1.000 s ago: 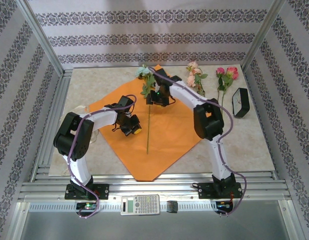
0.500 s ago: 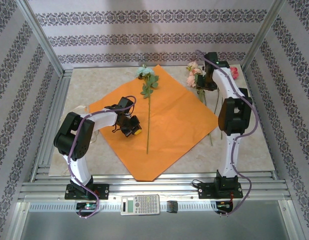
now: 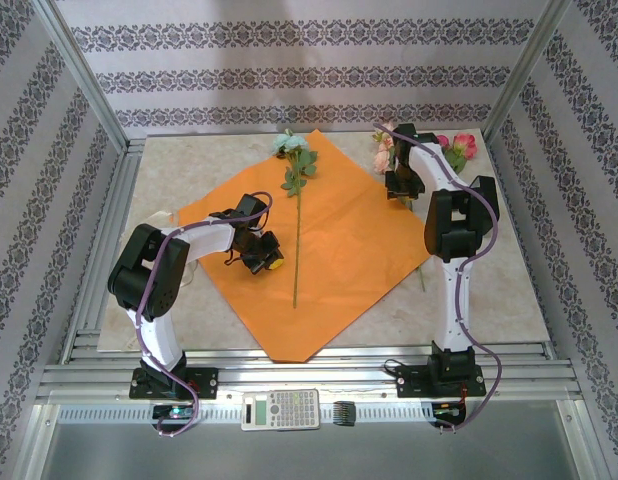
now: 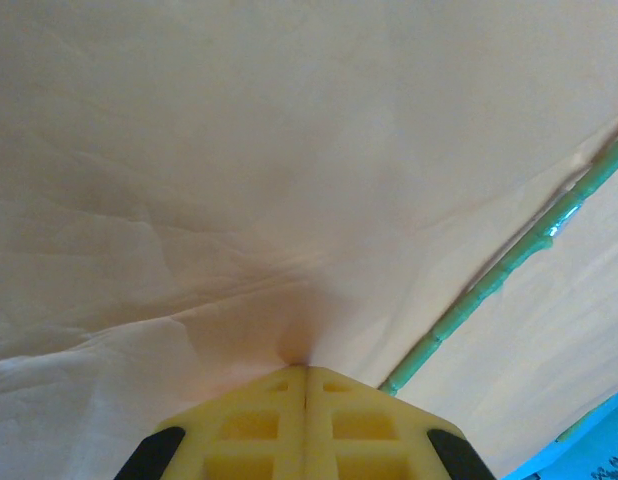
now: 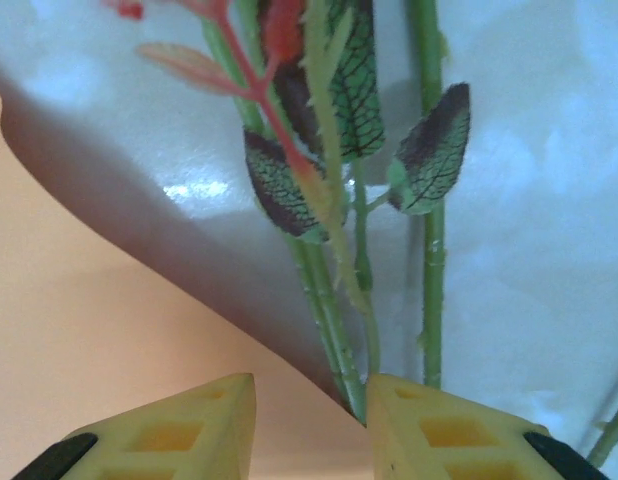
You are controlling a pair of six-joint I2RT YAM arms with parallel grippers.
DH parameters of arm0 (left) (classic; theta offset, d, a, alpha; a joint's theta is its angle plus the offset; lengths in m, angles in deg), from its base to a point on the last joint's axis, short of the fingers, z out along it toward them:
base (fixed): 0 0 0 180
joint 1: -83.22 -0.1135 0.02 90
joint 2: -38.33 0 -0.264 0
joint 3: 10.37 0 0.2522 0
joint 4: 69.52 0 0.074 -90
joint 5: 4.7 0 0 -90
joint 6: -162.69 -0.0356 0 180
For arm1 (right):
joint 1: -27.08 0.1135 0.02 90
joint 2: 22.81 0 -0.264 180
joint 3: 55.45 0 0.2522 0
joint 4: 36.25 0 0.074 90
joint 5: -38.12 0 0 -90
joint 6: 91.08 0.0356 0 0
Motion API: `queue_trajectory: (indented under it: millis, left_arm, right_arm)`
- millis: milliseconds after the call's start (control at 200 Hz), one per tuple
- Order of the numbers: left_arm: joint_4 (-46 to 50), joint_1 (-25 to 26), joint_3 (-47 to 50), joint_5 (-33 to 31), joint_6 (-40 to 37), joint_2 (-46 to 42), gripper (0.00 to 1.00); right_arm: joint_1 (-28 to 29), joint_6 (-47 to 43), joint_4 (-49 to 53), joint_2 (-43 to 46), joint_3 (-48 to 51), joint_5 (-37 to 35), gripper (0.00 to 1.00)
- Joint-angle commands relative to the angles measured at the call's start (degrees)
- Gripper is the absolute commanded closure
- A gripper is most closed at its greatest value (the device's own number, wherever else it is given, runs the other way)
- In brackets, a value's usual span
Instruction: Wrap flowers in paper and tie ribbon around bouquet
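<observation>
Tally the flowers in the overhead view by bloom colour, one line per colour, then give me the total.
Pale blue flower: 1
Pale pink spray: 1
Deep pink blooms: 2
Total: 4

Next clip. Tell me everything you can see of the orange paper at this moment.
The paper is a large, thin, bright orange sheet spread on the table as a diamond, one corner toward the arms. It is lightly creased. A pale blue flower lies on it, bloom near the far corner. The shut left end effector touches it left of the stem, where creases converge. Its right edge stands slightly off the table.
</observation>
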Motion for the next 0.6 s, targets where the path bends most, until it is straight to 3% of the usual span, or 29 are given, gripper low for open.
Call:
queue_trajectory:
  millis: [0, 594]
  left_arm:
    - [0.6, 0.3, -0.4, 0.4, 0.0, 0.7, 1.0]
    - [2.3, 0.5, -1.3, 0.8, -0.7, 1.0, 1.0]
  right_arm:
    - [-0.5, -0.7, 1.1, -0.8, -2.1, -2.7, 0.66]
    - [-1.3, 0.4, 4.9, -8.6, -10.0, -4.9, 0.72]
